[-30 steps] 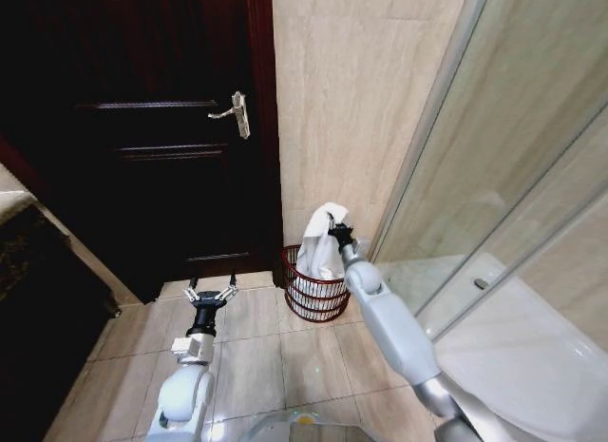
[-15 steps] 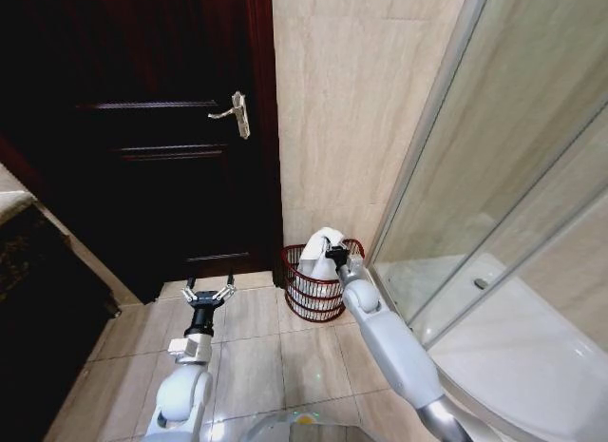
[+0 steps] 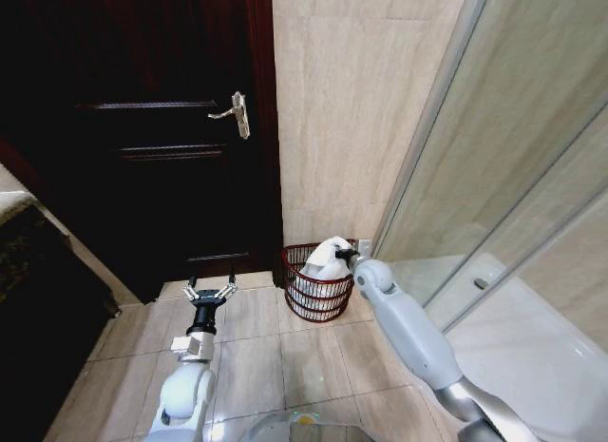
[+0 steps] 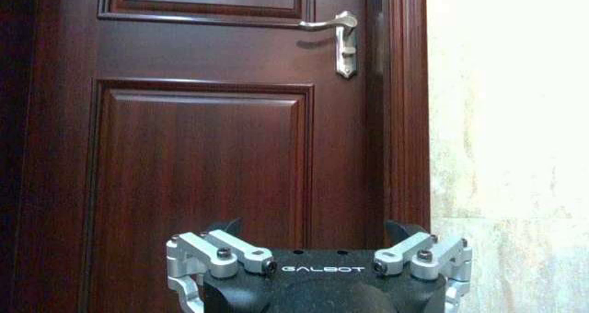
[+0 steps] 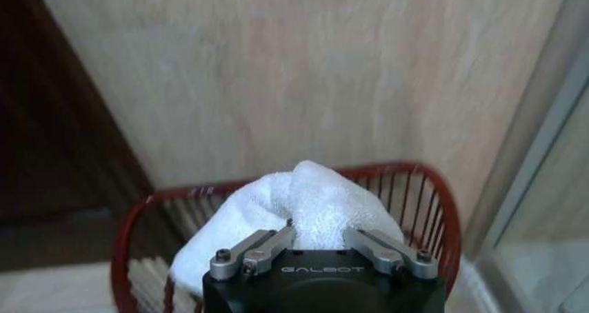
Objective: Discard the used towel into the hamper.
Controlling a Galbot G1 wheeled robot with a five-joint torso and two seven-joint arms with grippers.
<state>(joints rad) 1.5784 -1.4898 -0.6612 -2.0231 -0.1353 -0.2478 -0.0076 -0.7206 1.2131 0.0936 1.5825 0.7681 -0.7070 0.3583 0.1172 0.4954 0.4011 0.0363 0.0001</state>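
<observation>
The white towel (image 3: 326, 257) rests bunched in the top of the hamper (image 3: 302, 302), a dark red wire basket on the floor in the corner by the door frame. My right gripper (image 3: 343, 256) sits at the hamper's rim, shut on the towel. In the right wrist view the towel (image 5: 304, 201) bulges up between the fingers (image 5: 265, 248) of my right gripper (image 5: 322, 234), with the hamper's red rim (image 5: 434, 186) curving around it. My left gripper (image 3: 210, 292) hangs open and empty above the floor tiles left of the hamper, facing the door; in its wrist view my left gripper (image 4: 315, 227) holds nothing.
A dark wooden door (image 3: 161, 157) with a silver handle (image 3: 237, 112) stands left of the hamper. A beige tiled wall rises behind it. A glass shower screen (image 3: 494, 176) closes off the right side. A dark cabinet (image 3: 38, 299) lies far left.
My right gripper has come down with the towel, from above the hamper to its rim, and the towel now sits in the basket. The left arm has not moved.
</observation>
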